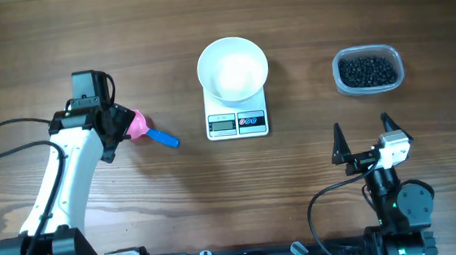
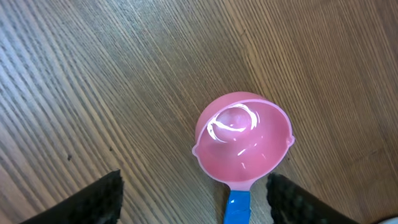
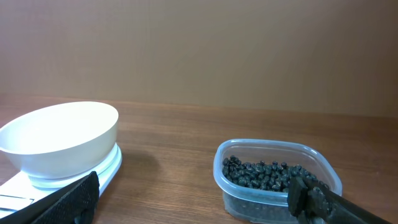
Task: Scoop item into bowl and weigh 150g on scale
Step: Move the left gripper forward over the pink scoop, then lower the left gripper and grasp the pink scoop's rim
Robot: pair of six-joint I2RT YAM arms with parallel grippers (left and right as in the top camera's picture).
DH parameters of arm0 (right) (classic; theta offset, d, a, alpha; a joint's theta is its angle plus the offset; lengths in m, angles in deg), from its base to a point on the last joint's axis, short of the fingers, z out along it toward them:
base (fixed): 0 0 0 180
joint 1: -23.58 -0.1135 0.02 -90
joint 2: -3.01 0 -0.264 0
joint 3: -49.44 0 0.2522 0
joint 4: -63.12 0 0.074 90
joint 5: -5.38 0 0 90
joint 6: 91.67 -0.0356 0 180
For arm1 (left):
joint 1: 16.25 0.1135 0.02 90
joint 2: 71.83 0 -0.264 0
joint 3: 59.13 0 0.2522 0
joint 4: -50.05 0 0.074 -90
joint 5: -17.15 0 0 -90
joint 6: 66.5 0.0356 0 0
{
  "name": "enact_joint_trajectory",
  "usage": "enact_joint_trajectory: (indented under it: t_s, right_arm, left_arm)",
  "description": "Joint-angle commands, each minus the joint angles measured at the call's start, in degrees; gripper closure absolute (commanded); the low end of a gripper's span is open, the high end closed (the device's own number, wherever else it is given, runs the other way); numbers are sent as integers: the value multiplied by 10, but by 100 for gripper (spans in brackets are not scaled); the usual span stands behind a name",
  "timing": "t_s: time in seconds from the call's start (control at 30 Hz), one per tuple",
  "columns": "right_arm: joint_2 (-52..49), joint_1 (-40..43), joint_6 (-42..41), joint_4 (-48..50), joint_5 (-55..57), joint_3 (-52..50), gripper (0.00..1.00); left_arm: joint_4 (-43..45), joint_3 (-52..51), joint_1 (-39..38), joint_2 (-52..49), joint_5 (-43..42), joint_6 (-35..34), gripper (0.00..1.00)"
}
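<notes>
left jaws: we see them open, one dark finger (image 2: pixel 93 199) low on each side of the wrist view, with bare bench between each finger and the scoop's handle.
between the left jaws: the blue handle (image 2: pixel 238 208) runs down the right side of the gap; we see neither finger touching it.
scoop: the pink scoop (image 2: pixel 242 137) lies on the bench with its cup facing up and a bright glint inside. from overhead the left arm (image 1: pixel 68 164) partly covers the cup, and the handle points right and back toward the robot.
right jaws: we see them spread wide, the two fingers (image 3: pixel 68 199) at the lower corners of the wrist view, well apart from the tub and the scale.
item: the black beads (image 1: pixel 366 71) lie heaped in a clear tub (image 3: pixel 273 144) on the far right of the bench, just ahead of the right jaws.
bowl: the white bowl (image 1: pixel 232 68) sits on the scale, upright, and we see only white inside it.
scale: the white scale (image 1: pixel 237 123) stands mid-bench, between scoop and tub, with its display and buttons on the edge nearest the robot; we cannot read the display.
bench: wood grain (image 1: pixel 217 202) carries all of it.
</notes>
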Motion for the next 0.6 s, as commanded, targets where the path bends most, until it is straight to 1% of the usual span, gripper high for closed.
enact_joint_trajectory:
  t_s: [0.0,0.23,0.3,0.37,0.4,0.57]
  right_arm:
    - [3,-2,7,2,10,-1,0]
    - [3,-2,7,2,10,-1,0]
    - [3,-2,7,2,10,-1,0]
    - [3,-2,7,2,10,-1,0]
    - [3,-2,7,2,10,-1,0]
    - [3,-2,7,2,10,-1,0]
  left_arm:
    - [3,-8,4,-7,9,-5,27]
    - [6,-8,4,-35,9,-5,22]
    - [8,-8,4,-46,9,-5,20]
    - [9,-8,4,-54,10,-5,9]
    - [10,-8,4,-58,9,-5,0]
    - [16,-8,4,-68,9,-5,0]
